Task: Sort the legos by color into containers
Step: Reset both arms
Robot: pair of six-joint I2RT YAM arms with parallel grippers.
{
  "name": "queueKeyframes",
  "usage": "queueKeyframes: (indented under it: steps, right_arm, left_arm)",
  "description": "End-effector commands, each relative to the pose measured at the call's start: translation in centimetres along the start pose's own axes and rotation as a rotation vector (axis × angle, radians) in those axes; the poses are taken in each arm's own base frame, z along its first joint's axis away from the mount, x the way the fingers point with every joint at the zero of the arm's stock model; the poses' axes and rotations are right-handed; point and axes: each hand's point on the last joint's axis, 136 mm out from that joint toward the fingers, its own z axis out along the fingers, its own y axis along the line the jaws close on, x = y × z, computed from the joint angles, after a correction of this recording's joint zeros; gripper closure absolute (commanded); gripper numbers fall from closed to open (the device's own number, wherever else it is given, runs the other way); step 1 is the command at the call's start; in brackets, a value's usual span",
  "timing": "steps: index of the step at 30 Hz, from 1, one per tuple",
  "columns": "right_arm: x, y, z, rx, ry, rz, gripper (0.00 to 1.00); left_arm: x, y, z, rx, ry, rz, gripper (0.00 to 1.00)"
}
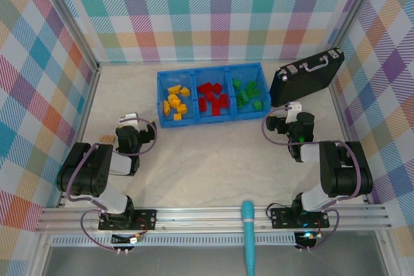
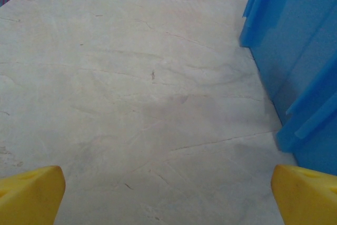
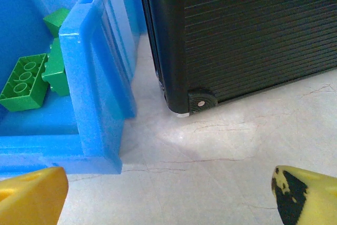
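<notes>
Since the legos (image 1: 213,98) all lie inside the three containers (image 1: 230,92) of the blue bin (image 1: 210,69), yellow left, red middle, green right, the sorting looks finished. The bin's long axis runs left to right across the upper middle of the top view, above both arms. The left gripper (image 1: 131,121), spread wide and empty, sits below and left of the yellow end. The right gripper (image 1: 294,109), also spread and empty, sits below and right of the green end, facing the gap beside the black case (image 1: 307,75).
</notes>
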Motion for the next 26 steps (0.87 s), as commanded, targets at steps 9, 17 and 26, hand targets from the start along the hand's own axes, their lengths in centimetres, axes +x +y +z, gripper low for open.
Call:
queueKeyframes:
  steps: [9, 17, 26]
  right_arm:
    - [-0.9, 0.1, 0.1, -0.011, -0.033, 0.011, 0.01]
    - [-0.9, 0.1, 0.1, -0.012, -0.033, 0.010, 0.01]
    - [-0.8, 0.1, 0.1, -0.012, -0.031, 0.011, 0.01]
  left_arm:
    - [-2.2, -1.3, 2.2, 0.026, 0.022, 0.035, 0.00]
    - [-2.1, -1.6, 2.2, 0.039, 0.029, 0.043, 0.00]
    - [-2.2, -1.7, 2.2, 0.049, 0.025, 0.045, 0.00]
